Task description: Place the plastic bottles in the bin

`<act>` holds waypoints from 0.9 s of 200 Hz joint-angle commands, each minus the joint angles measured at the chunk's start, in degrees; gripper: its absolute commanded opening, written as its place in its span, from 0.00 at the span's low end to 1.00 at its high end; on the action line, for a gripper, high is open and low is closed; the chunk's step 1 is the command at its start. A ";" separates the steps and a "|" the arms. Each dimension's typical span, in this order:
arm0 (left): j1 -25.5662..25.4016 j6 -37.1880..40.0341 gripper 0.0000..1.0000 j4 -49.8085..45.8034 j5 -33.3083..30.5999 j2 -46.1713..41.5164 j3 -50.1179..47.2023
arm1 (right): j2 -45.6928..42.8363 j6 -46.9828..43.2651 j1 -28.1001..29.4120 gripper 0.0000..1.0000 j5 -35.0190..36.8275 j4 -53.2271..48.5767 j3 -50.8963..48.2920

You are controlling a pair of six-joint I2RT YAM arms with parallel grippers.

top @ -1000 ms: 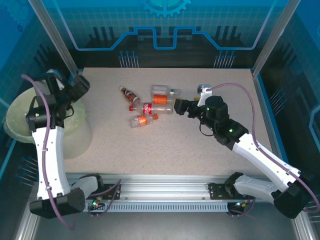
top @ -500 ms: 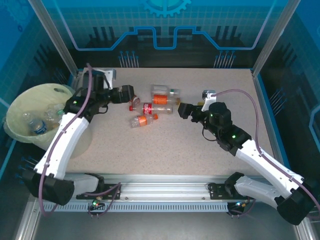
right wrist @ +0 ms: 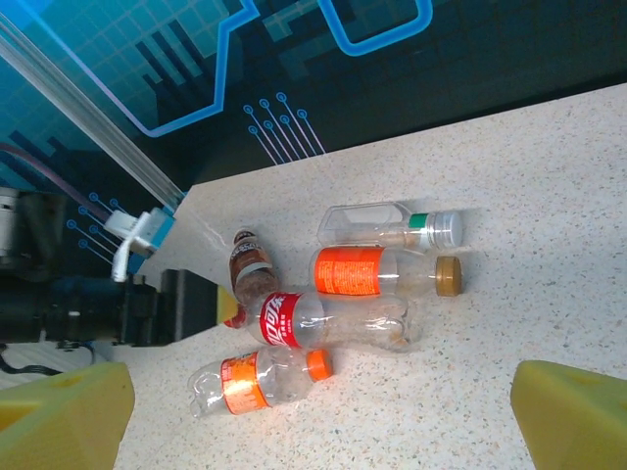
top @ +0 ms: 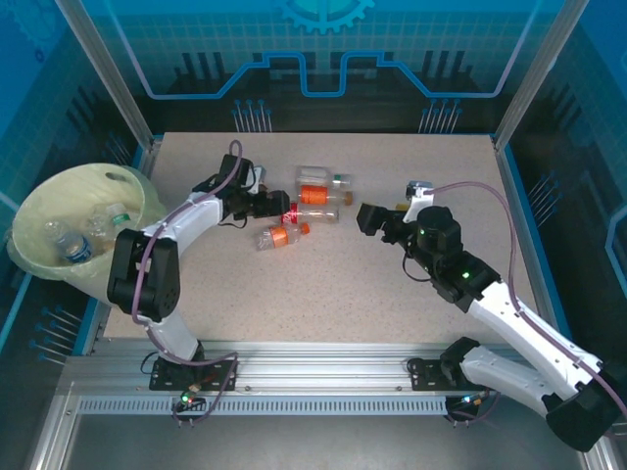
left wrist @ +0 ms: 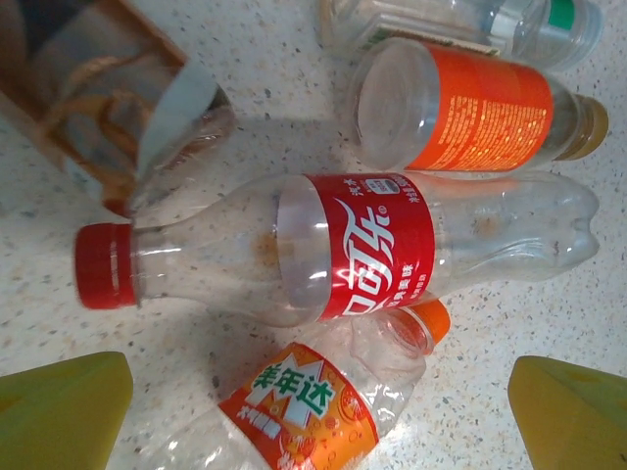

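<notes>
Gaping wide, left gripper (left wrist: 318, 406) and right gripper (right wrist: 318, 411) face clear, rounded plastic bottles (left wrist: 353, 245).

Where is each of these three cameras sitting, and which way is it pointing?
Top camera: above and behind the arms, looking down on the table; the left arm and right arm show, bin at left.
Left wrist camera: on the left arm, looking down closely at the red-label bottle; left fingertips show at the bottom corners.
Right wrist camera: on the right arm, looking across the table toward the bottles; right fingertips show.
Shared: all three see the red-label bottle.
</notes>
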 commanded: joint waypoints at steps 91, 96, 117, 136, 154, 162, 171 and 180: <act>-16.35 10.31 0.99 -6.14 -20.33 4.81 -2.97 | -0.22 0.75 -1.36 1.00 0.99 -0.65 -0.58; -17.12 10.24 0.99 -7.00 -21.76 5.44 -2.65 | -0.18 0.86 -1.35 1.00 0.99 -0.65 -0.58; -19.37 9.11 0.99 -11.32 -26.54 8.99 -0.32 | -0.18 1.03 -1.60 1.00 0.95 -0.65 -0.75; -19.89 7.66 0.97 -13.88 -25.00 11.37 1.27 | -0.35 0.96 -1.69 1.00 0.86 -0.98 -0.76; -20.26 6.89 0.92 -15.40 -24.88 12.34 2.18 | -0.74 0.94 -1.78 1.00 1.05 -1.51 -0.89; -20.29 6.41 0.89 -15.30 -24.96 12.36 2.18 | -0.94 0.95 -1.79 1.00 1.23 -1.58 -1.05; -20.24 6.11 0.85 -15.11 -24.78 12.36 2.09 | -1.14 1.04 -1.79 1.00 1.34 -1.58 -1.32; -20.29 5.88 0.81 -14.94 -24.41 12.44 2.16 | -1.31 1.12 -1.89 1.00 1.43 -1.38 -1.47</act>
